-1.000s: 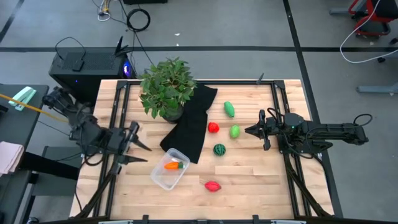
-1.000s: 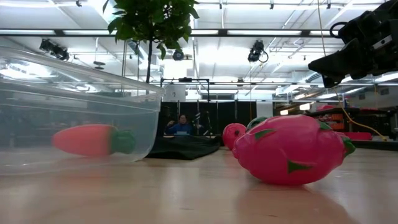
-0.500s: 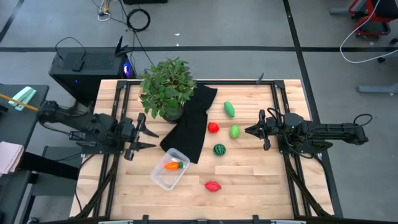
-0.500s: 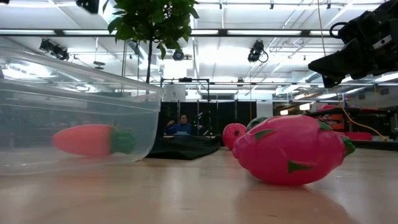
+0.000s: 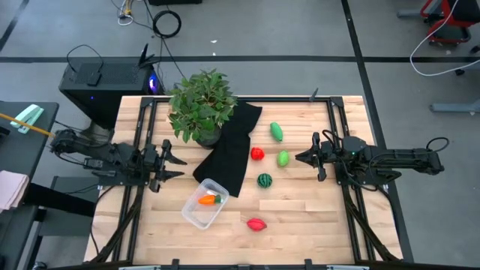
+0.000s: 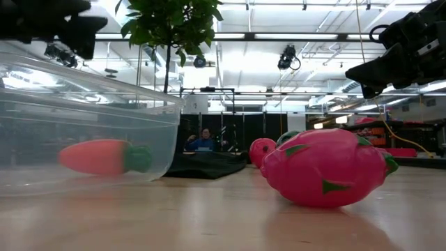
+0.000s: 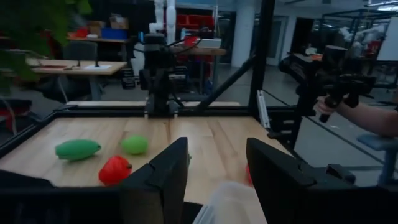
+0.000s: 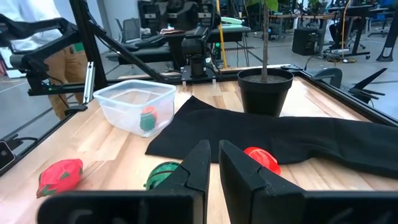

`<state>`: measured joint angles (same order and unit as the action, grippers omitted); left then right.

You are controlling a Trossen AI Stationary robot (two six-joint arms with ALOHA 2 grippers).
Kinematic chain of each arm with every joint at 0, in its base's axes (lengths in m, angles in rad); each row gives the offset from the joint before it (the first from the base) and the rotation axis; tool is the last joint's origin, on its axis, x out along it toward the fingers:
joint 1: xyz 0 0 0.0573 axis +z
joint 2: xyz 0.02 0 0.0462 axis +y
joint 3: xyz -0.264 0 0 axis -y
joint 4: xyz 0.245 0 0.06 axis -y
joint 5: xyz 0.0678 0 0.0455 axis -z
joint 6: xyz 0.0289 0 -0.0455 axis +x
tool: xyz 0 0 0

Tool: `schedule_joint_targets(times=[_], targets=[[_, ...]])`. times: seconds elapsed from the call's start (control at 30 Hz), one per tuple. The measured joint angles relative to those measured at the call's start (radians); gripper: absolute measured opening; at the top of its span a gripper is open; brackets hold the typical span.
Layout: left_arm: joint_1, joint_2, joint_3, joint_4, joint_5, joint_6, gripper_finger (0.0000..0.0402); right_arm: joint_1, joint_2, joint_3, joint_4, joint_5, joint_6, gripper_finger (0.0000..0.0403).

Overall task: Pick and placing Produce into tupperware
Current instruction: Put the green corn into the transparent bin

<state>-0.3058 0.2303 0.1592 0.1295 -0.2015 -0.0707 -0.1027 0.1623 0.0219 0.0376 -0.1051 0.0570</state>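
Observation:
The clear tupperware [image 5: 205, 203] stands on the table's near left part with the orange carrot [image 5: 209, 199] lying inside it. The pink-red fruit [image 5: 256, 223] lies near it, on the near side. The dark green striped toy [image 5: 264, 180], the light green one [image 5: 283, 158], the red one [image 5: 257, 154] and the long green one [image 5: 277, 131] lie on the wood right of the black cloth. My left gripper [image 5: 182, 166] hovers open, left of the cloth and on the far side of the tupperware. My right gripper [image 5: 298, 157] is shut and hangs just right of the light green toy.
A black cloth [image 5: 231, 154] lies slantwise across the table's middle, and a leafy potted plant [image 5: 201, 105] stands at its far left end. Black frame rails run along the table's edges. A person sits in the room beyond [image 6: 203, 141]. Bare wood shows on the near right.
My left gripper has swung from the table's left near side toward the far edge and the right. It has turned and now points level across the table toward the cloth, and it has come into the low view's upper left. The right arm and all toys have stayed put.

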Motion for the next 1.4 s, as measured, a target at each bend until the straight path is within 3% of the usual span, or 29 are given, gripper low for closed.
schedule_joint_targets(times=[0.2,0.5,0.9,1.1,1.27,1.4], targets=[[0.0,-0.037,-0.036,-0.01,-0.023,-0.015,0.0138,0.0,0.0,0.0,0.0,0.0,0.0,0.0041],[0.0,-0.036,-0.036,-0.042,-0.023,0.012,0.0009,0.0,0.0,0.0,0.001,0.0,0.0,0.0041],[0.001,-0.036,-0.036,-0.039,-0.039,-0.05,0.0037,0.0,0.0,0.0,0.004,0.02,0.03,0.0047],[0.001,-0.035,-0.036,-0.038,-0.079,-0.05,0.0021,0.0,0.0,0.0,0.007,0.105,0.112,0.0124],[0.001,-0.035,-0.036,-0.036,-0.079,-0.049,0.0017,0.0,0.003,0.007,-0.001,0.22,0.074,0.0215],[0.001,-0.035,-0.036,-0.036,-0.079,-0.049,0.0026,0.0,0.042,0.085,0.0,0.28,0.037,0.0254]])
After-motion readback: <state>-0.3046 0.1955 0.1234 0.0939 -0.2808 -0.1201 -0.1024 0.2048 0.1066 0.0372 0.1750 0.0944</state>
